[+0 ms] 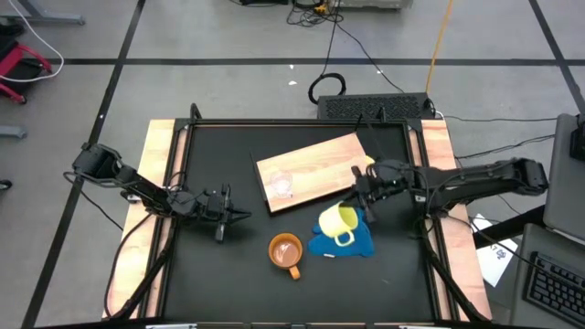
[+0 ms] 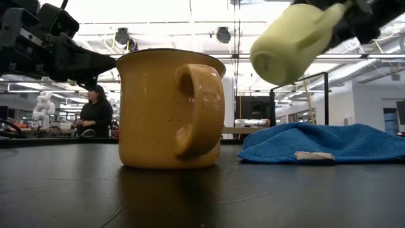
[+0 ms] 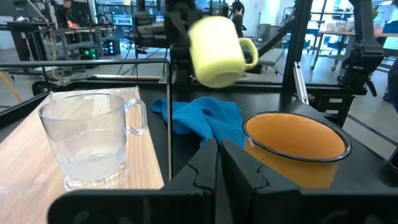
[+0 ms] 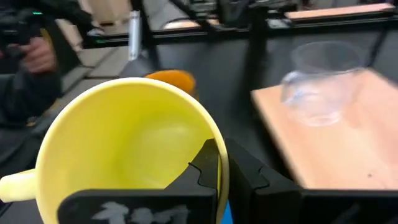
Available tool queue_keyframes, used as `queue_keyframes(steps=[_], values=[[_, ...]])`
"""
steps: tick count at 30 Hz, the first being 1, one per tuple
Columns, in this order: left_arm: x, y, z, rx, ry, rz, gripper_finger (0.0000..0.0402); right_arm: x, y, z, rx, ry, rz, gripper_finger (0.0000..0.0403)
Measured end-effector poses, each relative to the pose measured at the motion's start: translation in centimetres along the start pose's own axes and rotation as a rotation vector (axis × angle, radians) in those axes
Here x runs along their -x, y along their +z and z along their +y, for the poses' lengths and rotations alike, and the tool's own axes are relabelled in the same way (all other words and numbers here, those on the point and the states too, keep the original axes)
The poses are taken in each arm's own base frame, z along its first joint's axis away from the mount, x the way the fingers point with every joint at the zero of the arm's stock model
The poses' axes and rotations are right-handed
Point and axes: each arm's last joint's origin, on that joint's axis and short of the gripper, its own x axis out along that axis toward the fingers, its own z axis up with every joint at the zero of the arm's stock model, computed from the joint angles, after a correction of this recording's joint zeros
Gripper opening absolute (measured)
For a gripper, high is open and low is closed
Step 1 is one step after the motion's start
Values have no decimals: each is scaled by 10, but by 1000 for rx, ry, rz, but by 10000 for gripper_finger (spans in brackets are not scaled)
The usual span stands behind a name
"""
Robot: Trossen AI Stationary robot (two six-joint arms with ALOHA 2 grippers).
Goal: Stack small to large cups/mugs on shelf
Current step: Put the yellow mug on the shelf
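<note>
The small clear glass cup (image 1: 280,185) stands upright on the light wooden shelf board (image 1: 320,164). The orange mug (image 1: 286,251) stands on the black tabletop in front of the board, handle toward the near edge. My right gripper (image 1: 361,206) is shut on the yellow mug (image 1: 337,222), which hangs in the air over the blue cloth (image 1: 352,242). My left gripper (image 1: 236,216) is shut and touches nothing, left of the orange mug; in its wrist view the glass cup (image 3: 93,140), the orange mug (image 3: 295,146) and the yellow mug (image 3: 214,50) lie ahead. My right gripper holds the yellow mug by its rim (image 4: 214,155), on the side away from the handle (image 4: 18,183), with one finger inside the mug and one outside. It comes from the table's right side, slanting down. The mug (image 2: 297,41) is lifted clear and tipped, its mouth toward the gripper.
The blue cloth (image 2: 329,142) lies crumpled on the table right of the orange mug (image 2: 171,107). The board lies slantwise at the table's middle and far right, with bare wood right of the glass cup. A person stands in the room beyond the table.
</note>
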Motion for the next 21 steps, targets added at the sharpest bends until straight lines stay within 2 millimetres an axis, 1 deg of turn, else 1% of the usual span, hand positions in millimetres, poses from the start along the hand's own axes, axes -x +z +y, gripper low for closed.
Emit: queue_keyframes(steps=[5,8,12,16,21], values=[[0,0,0,-2,0,1,26,6,26,-9,-9,-51,92,0],[0,0,0,-4,0,1,26,11,45,-13,13,-36,144,0],[0,0,0,-5,1,0,26,14,63,-23,3,-66,217,0],[0,0,0,-5,1,1,26,10,73,-37,-19,-104,265,0],[0,-1,0,-8,3,13,26,-6,77,-56,-16,-108,385,0]])
